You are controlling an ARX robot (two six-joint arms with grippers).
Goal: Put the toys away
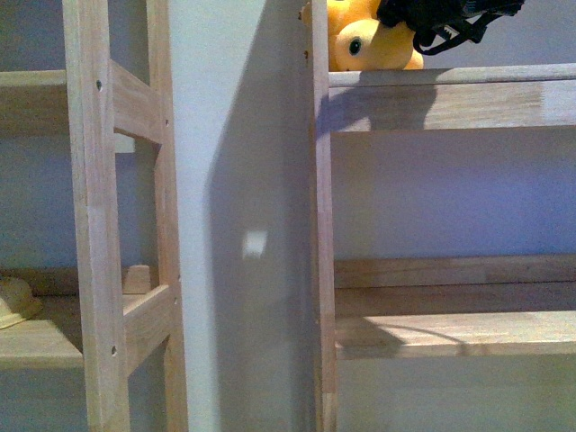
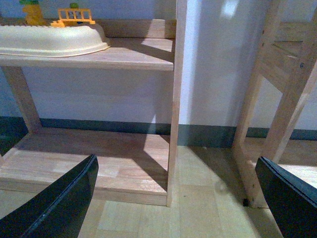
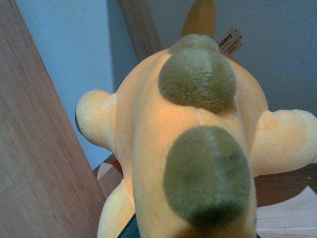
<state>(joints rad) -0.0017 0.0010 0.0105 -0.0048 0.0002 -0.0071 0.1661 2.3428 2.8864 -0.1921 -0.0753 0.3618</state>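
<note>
The plush toy [image 1: 371, 38], yellow-orange with a black bead eye, rests at the left end of the upper shelf [image 1: 450, 76] of the right-hand rack, at the top of the front view. My right gripper [image 1: 423, 22], black, is shut on it from the right. In the right wrist view the plush toy [image 3: 198, 148] fills the frame, with olive-grey patches on its back and a small label; the gripper's fingers are hidden behind it. My left gripper [image 2: 178, 198] is open and empty, held out in front of the racks.
Two pale wooden racks stand against a white wall. The left rack's upright [image 1: 94, 216] is close in front. A cream dome base [image 2: 49, 39] with a small hard yellow-and-green toy [image 2: 32, 12] sits on the left rack's shelf. The right rack's lower shelf [image 1: 450, 328] is bare.
</note>
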